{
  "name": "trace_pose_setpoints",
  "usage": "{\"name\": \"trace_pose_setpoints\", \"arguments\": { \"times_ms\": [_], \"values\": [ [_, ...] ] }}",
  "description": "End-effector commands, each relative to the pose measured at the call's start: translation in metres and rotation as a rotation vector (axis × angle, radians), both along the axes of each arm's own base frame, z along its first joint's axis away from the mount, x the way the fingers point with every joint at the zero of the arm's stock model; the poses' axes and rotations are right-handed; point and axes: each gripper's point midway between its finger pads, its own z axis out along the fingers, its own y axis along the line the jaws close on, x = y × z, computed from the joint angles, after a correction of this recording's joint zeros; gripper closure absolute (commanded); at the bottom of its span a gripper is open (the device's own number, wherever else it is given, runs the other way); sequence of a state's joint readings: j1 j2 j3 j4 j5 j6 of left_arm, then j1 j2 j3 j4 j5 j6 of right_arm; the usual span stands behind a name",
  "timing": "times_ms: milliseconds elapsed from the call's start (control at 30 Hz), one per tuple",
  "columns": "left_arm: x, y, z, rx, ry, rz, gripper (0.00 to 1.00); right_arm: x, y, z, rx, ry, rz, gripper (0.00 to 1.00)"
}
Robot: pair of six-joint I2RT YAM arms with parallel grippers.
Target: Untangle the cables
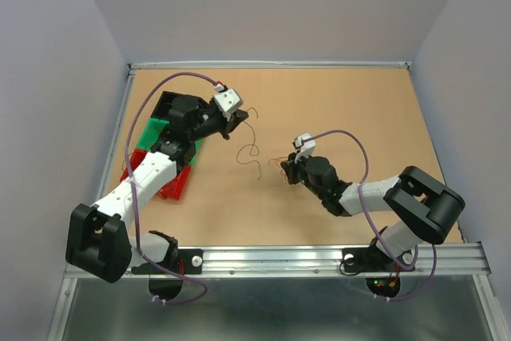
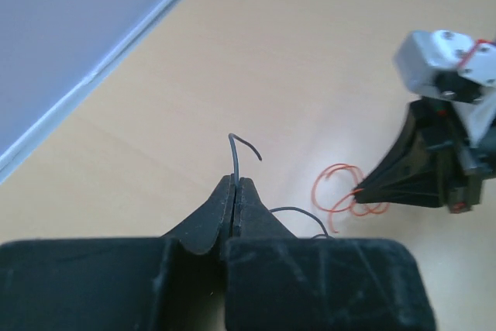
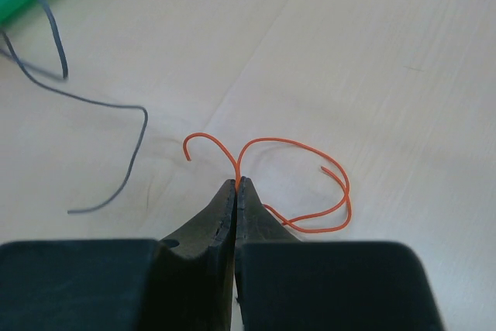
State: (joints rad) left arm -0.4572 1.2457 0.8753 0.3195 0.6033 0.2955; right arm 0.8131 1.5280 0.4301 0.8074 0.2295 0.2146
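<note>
Two cables are held apart over the wooden table. A thin black cable (image 1: 252, 152) curls from my left gripper (image 1: 239, 123) toward the middle. In the left wrist view the left gripper (image 2: 235, 182) is shut on this black cable (image 2: 235, 153), whose hooked end sticks up past the tips. A short orange cable (image 3: 310, 145) loops in front of my right gripper (image 3: 236, 183), which is shut on its middle. From above, the right gripper (image 1: 287, 170) sits mid-table with the orange cable (image 1: 279, 164) at its tip. The black cable (image 3: 132, 153) hangs left of it.
Green (image 1: 158, 130) and red (image 1: 173, 184) bins sit under the left arm at the table's left side, beside a black bin (image 1: 170, 105). A metal rail (image 1: 271, 257) runs along the near edge. Grey walls border the table at the left, back and right.
</note>
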Motion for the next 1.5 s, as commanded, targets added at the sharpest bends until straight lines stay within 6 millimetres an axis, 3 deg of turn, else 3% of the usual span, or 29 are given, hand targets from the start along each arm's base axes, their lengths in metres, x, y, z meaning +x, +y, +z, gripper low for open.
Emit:
{"name": "trace_pose_setpoints", "arguments": {
  "times_ms": [0,100,200,267,333,367,400,433,533,567,600,633,700,733,800,900,933,1133,1233,1367,1467],
  "values": [
    [0.023,0.041,0.066,-0.062,-0.191,0.124,1.00,-0.001,0.000,0.019,0.073,-0.053,-0.015,1.00],
    [0.035,0.063,0.089,-0.009,-0.321,0.165,1.00,-0.004,-0.003,0.022,0.082,-0.057,-0.011,0.99],
    [0.042,0.073,0.106,0.036,-0.407,0.159,1.00,-0.007,-0.004,0.026,0.090,-0.064,-0.006,0.99],
    [0.056,0.081,0.104,0.084,-0.416,0.178,1.00,-0.009,-0.005,0.028,0.097,-0.067,0.001,0.99],
    [0.074,0.090,0.117,0.117,-0.453,0.190,1.00,-0.010,-0.004,0.033,0.109,-0.077,0.007,0.99],
    [0.078,0.093,0.106,0.141,-0.442,0.175,1.00,-0.011,-0.004,0.032,0.107,-0.075,0.009,0.99],
    [0.082,0.098,0.112,0.151,-0.460,0.164,1.00,-0.012,-0.005,0.033,0.112,-0.073,0.009,0.99],
    [0.091,0.106,0.102,0.166,-0.440,0.153,1.00,-0.013,-0.005,0.033,0.115,-0.073,0.012,0.99],
    [0.108,0.123,0.100,0.216,-0.471,0.143,1.00,-0.015,-0.006,0.038,0.128,-0.079,0.017,0.99],
    [0.120,0.130,0.085,0.229,-0.435,0.145,1.00,-0.016,-0.006,0.038,0.130,-0.081,0.024,0.99],
    [0.129,0.144,0.088,0.236,-0.437,0.162,1.00,-0.017,-0.006,0.038,0.132,-0.080,0.025,0.99],
    [0.142,0.156,0.064,0.256,-0.383,0.146,1.00,-0.018,-0.007,0.041,0.140,-0.085,0.026,0.99],
    [0.161,0.180,0.056,0.279,-0.362,0.174,1.00,-0.021,-0.007,0.044,0.151,-0.086,0.033,1.00],
    [0.174,0.186,0.030,0.287,-0.309,0.165,1.00,-0.022,-0.008,0.045,0.156,-0.086,0.035,0.99],
    [0.190,0.200,0.015,0.294,-0.282,0.182,1.00,-0.026,-0.006,0.048,0.180,-0.083,0.052,1.00],
    [0.209,0.214,-0.043,0.345,-0.164,0.183,1.00,-0.034,-0.007,0.049,0.207,-0.069,0.071,1.00],
    [0.212,0.218,-0.049,0.375,-0.175,0.182,1.00,-0.034,-0.008,0.050,0.213,-0.068,0.066,1.00],
    [0.195,0.239,-0.096,0.527,-0.130,0.124,1.00,-0.044,-0.022,0.037,0.244,-0.021,0.026,0.99],
    [0.167,0.249,-0.142,0.654,0.034,0.012,1.00,-0.050,-0.028,0.034,0.267,-0.005,0.013,0.99],
    [0.156,0.270,-0.176,0.769,0.204,-0.047,1.00,-0.054,-0.034,0.032,0.297,0.015,-0.009,1.00],
    [0.137,0.276,-0.206,0.806,0.344,-0.101,1.00,-0.056,-0.036,0.031,0.311,0.028,-0.017,0.99]
  ]
}}
